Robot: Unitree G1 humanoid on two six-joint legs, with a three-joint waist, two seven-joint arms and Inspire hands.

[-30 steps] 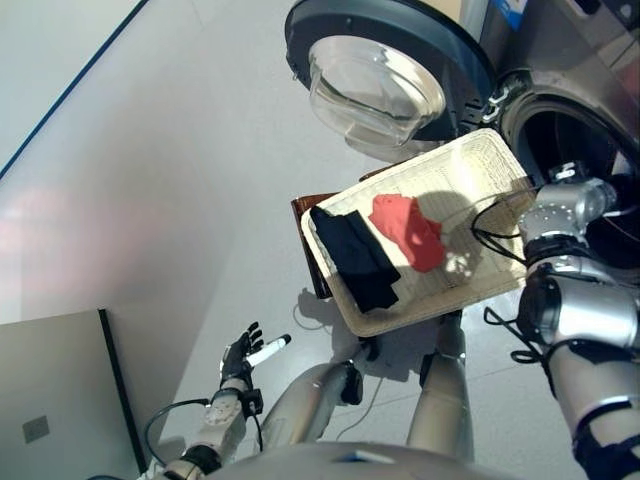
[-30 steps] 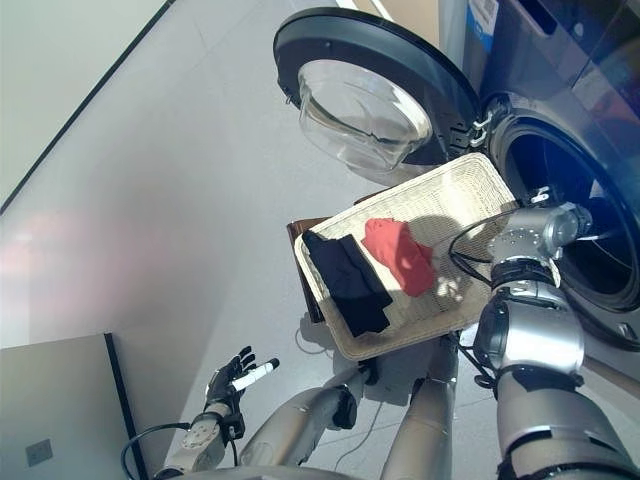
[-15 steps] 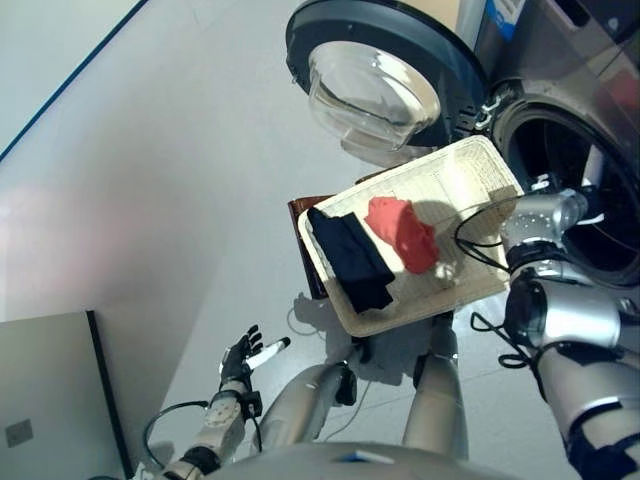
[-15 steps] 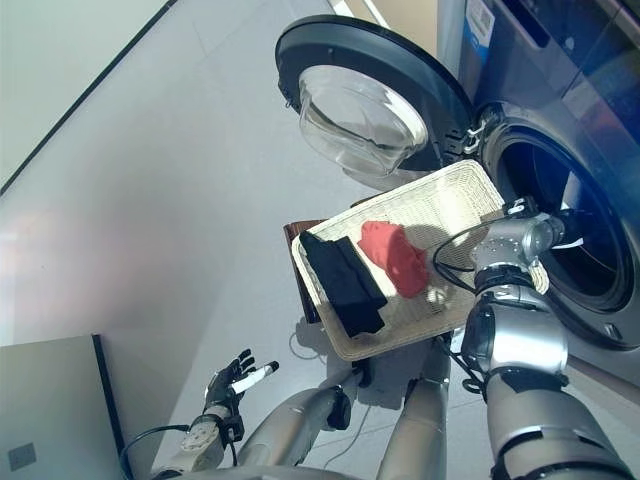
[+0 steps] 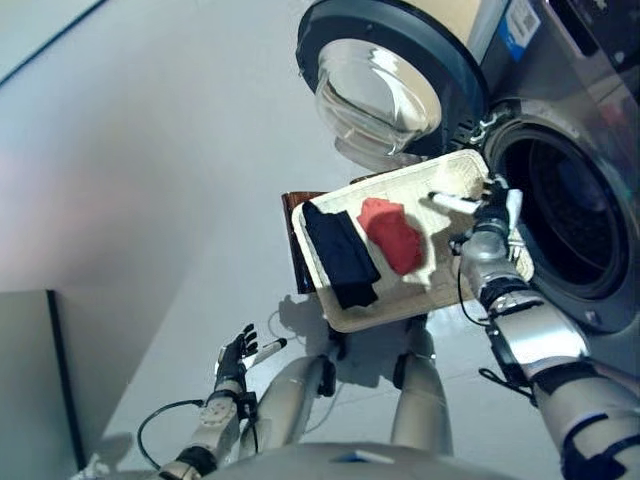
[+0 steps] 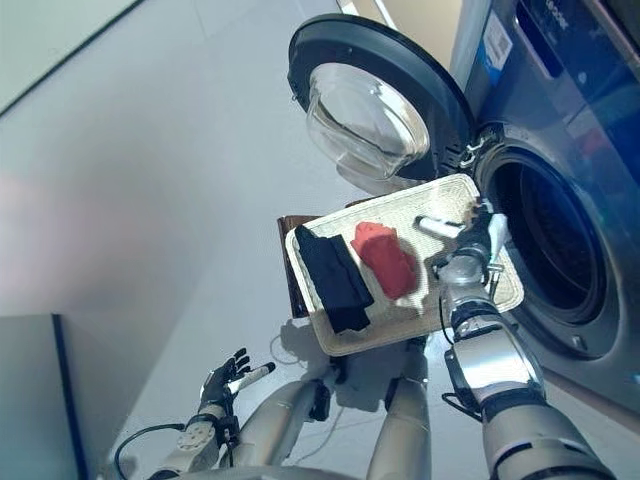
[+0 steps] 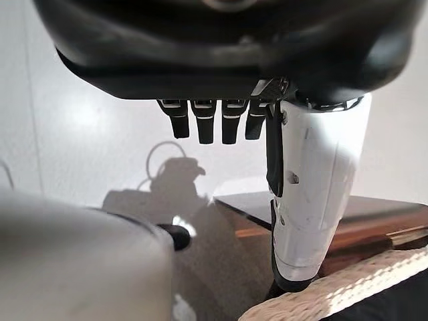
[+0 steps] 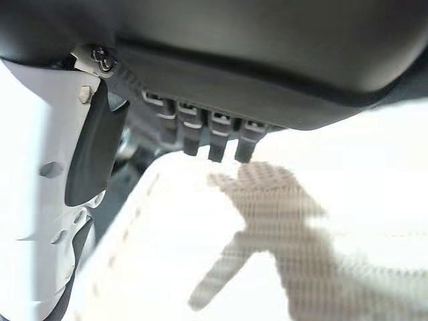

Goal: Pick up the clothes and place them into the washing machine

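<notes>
A cream woven basket (image 5: 455, 175) rests on a brown stool before the washing machine (image 5: 575, 190), whose round door (image 5: 385, 85) stands swung open. In the basket lie a red garment (image 5: 390, 234) and a dark navy garment (image 5: 340, 253). My right hand (image 5: 487, 207) hovers open over the basket's end nearest the drum, fingers straight, white thumb (image 5: 452, 203) pointing across the basket; its wrist view shows bare weave (image 8: 221, 267) below it. My left hand (image 5: 236, 358) hangs low by the floor, open and holding nothing.
The stool's brown top (image 7: 354, 217) shows under the basket edge in the left wrist view. A grey panel (image 5: 30, 380) stands at lower left. Pale floor (image 5: 160, 180) spreads left of the basket and the door.
My right hand has come back from the drum opening to above the basket's end. The camera has shifted, so the whole scene sits differently. My left hand has stayed put.
</notes>
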